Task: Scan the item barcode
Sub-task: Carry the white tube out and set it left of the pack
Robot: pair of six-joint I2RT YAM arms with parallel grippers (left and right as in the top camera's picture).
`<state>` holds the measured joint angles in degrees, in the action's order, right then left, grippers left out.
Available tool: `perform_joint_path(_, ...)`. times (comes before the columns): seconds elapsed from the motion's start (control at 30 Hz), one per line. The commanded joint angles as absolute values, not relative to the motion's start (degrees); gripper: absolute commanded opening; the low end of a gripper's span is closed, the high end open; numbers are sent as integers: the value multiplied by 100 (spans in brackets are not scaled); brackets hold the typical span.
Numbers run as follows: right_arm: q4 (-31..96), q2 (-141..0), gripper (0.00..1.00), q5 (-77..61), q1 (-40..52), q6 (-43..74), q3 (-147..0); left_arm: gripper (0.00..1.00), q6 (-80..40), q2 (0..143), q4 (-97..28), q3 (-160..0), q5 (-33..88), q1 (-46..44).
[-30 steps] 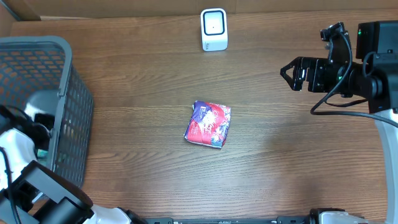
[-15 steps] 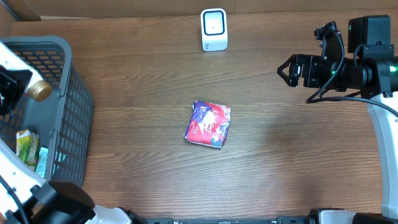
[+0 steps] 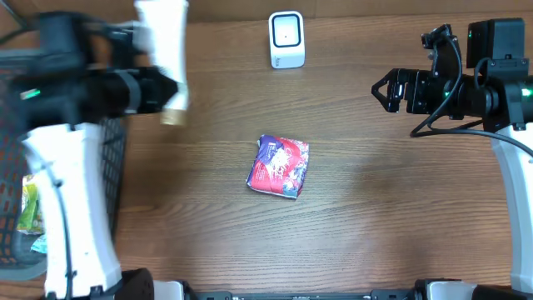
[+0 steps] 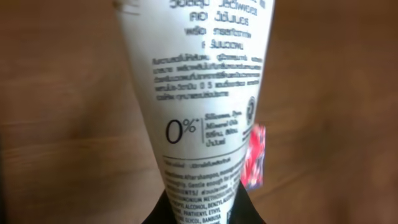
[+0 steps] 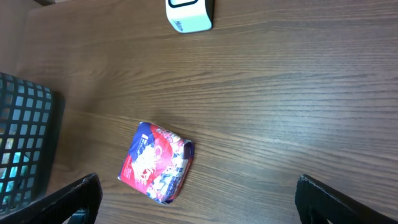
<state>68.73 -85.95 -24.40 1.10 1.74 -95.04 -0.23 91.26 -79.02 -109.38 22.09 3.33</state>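
Clamps a white printed plastic tube in the black left gripper, held aloft; holds the black right gripper spread wide, pointing inward.

White tube, black print, aloft

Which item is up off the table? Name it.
The white tube, held aloft in the left gripper; the red-and-blue packet lies flat on the table.
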Motion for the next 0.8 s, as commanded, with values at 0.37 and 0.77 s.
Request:
perform_joint_path(0.37, 6882, -8554, 100, -2405, 64, 167, -9487, 4, -1708, 11410, -7389, -9765, -43, -1885)
perform_joint_path(0.77, 6919, -8554, 100, -2405, 64, 167, -9487, 4, -2038, 12529, -7789, -9765, 8, -2067)
